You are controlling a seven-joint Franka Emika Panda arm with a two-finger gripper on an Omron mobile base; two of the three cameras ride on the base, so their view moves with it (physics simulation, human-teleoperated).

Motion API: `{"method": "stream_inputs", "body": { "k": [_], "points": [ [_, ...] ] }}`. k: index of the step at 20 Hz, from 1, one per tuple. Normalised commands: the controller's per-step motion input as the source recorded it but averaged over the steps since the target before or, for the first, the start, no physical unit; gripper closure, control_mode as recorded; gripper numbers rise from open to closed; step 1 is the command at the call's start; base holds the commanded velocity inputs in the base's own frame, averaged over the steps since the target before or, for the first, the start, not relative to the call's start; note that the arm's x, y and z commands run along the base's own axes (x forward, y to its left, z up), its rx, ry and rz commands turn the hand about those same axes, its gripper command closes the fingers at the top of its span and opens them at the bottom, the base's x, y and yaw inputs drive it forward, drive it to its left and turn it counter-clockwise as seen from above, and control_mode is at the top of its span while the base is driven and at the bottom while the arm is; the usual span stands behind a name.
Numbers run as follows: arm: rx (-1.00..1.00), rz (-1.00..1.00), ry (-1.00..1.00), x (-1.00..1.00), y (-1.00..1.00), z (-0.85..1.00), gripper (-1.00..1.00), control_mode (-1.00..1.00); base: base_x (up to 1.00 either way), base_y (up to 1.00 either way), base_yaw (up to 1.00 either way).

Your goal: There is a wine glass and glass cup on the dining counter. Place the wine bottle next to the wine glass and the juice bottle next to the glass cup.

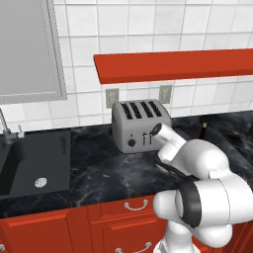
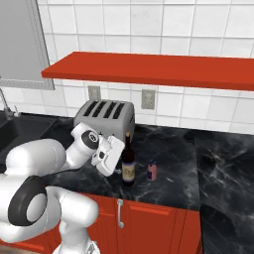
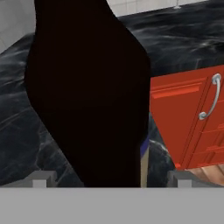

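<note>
The claw stands spread as wide as it goes, one finger to each side of the wine bottle, gripping nothing. In the hand view its two small grey fingertips rise at the bottom, left and right, with the bottle's dark bulk between them and very close to the camera; whether either pad touches the glass cannot be told. In the right base view the claw sits level with the bottle's lower body, pointing at it from the left.

The wine bottle is smooth, nearly black glass with a long thin neck, a dark cap and a reddish-tan label, standing upright on the tabletop, a glossy black slab with white veins. Just to its right, apart from it, stands the juice bottle, short, purplish-pink, dark-topped. Behind the claw is a boxy grey metal toaster with four slots. Below the tabletop run red drawer fronts with curved silver handles. A flat red shelf crosses the white tiled wall above.
</note>
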Motion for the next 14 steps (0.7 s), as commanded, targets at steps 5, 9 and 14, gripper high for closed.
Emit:
{"method": "stream_inputs", "body": {
  "k": [5,9,14],
  "points": [
    [0.0,0.0,0.0,-0.01,-0.08,-0.05,-1.0,-1.0,0.0,0.0,0.0],
    [0.0,0.0,0.0,-0.01,-0.1,-0.04,-1.0,-1.0,0.0,0.0,0.0],
    [0.0,0.0,0.02,0.0,-0.14,-0.04,-1.0,-1.0,0.0,0.0,0.0]
  ]
}}
